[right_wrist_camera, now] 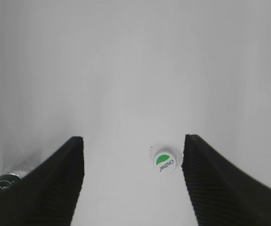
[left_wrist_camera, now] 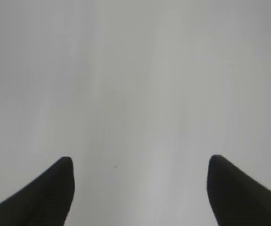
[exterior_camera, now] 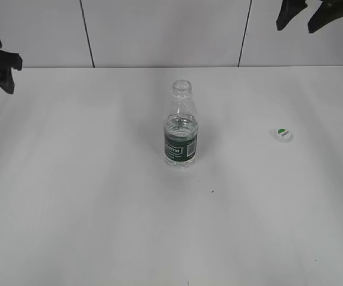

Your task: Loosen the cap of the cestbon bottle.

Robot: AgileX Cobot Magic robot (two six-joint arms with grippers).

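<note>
Exterior view: cestbon bottle [exterior_camera: 180,126] upright mid-tabletop [exterior_camera: 87,196], neck uncapped | cap [exterior_camera: 281,134] lies well apart to its right | left tool [left_wrist_camera: 140,188] spread, empty | right tool [right_wrist_camera: 133,179] spread, empty, above cap

The left gripper [left_wrist_camera: 140,188] has two black, pointy fingers. The right gripper [right_wrist_camera: 133,181] is black too. Its fingers [right_wrist_camera: 62,183] have tiny bumps inside.

A bare lab-style test setup: a plain white surface [exterior_camera: 70,208] set against a white panelled wall [exterior_camera: 159,30] with dark seams.
</note>
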